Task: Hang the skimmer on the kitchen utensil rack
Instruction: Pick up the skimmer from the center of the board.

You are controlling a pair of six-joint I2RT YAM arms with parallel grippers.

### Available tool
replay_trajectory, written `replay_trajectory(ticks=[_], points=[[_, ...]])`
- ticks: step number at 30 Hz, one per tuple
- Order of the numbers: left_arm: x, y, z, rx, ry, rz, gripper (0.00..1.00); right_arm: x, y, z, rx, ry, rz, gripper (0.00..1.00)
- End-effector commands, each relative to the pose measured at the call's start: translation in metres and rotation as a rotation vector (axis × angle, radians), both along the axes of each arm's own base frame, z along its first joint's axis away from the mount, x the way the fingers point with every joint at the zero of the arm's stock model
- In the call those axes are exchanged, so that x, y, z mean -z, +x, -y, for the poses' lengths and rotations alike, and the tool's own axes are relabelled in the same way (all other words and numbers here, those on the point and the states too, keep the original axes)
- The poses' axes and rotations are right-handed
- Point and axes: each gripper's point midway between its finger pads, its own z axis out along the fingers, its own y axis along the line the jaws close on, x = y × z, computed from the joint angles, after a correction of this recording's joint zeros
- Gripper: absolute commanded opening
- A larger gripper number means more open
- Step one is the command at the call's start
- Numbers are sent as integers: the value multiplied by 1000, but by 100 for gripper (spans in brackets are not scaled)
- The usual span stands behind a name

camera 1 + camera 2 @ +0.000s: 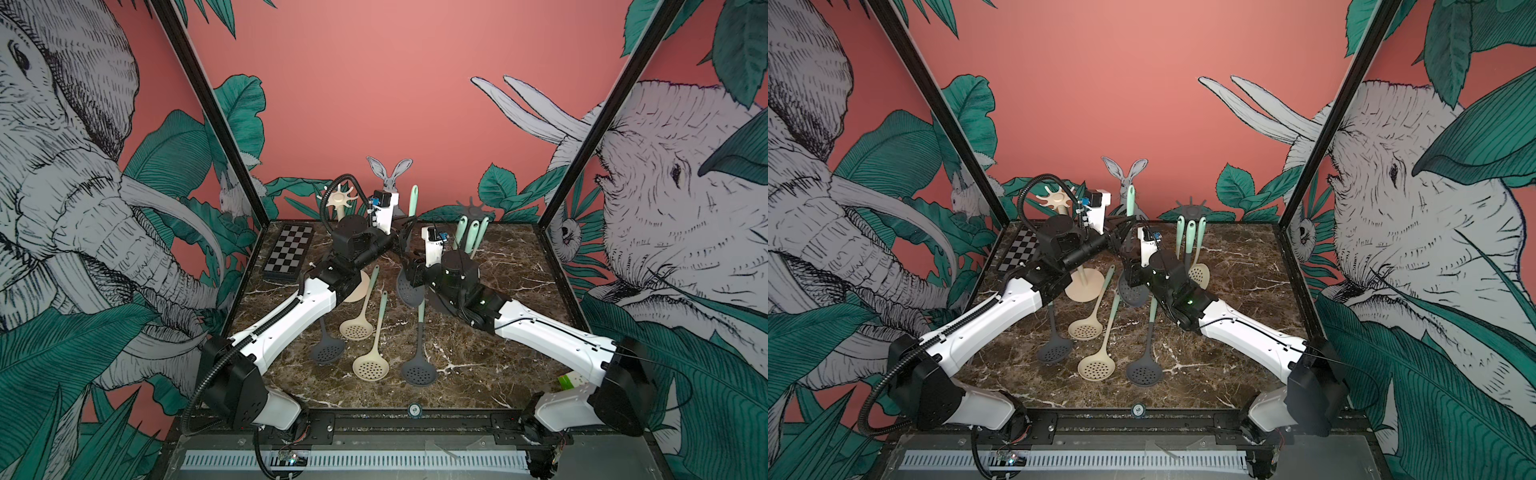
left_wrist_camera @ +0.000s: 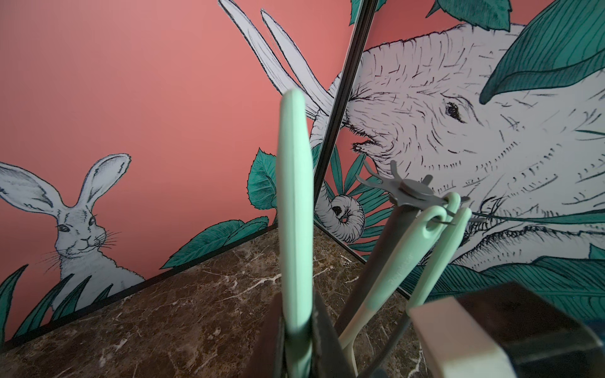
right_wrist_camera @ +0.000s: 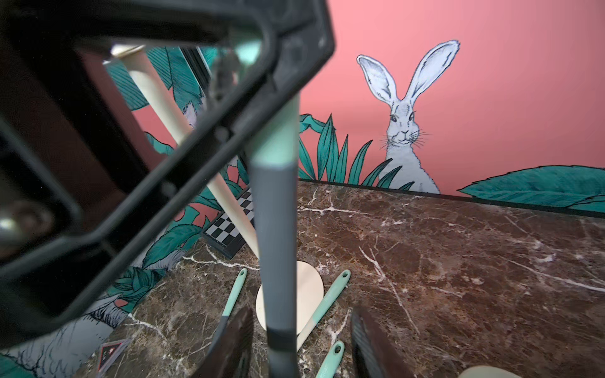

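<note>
Left arm (image 1: 286, 320) outstretched, end effector (image 2: 298, 330) on skimmer (image 2: 293, 196)

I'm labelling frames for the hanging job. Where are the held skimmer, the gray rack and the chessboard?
held skimmer (image 2: 294, 203): left wrist view, on its mint handle.
gray rack (image 2: 414, 189): left wrist view, on its top hub.
chessboard (image 1: 289, 251): in a top view, on the board's middle.
</note>
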Motion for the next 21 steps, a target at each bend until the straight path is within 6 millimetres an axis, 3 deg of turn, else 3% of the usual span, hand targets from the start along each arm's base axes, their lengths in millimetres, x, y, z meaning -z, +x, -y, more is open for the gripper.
replay_trajectory(ticks=[1,8,10,12,17,21], points=[[-32,-17,-6,27,-77,61,0,-32,1,-8,-39,86,53,45],[-33,-18,-7,23,-76,67,0,-37,-1,-2,-45,65,78,7],[-33,-18,-8,18,-65,76,0,-42,-5,-1,-67,41,105,0],[-34,-20,-10,13,-54,94,0,-48,-11,1,-93,13,130,0],[-45,-29,-23,-21,-29,170,34,-65,-32,11,-173,-76,207,0],[-48,-31,-34,-71,18,202,44,-78,-54,30,-212,-165,266,0]])
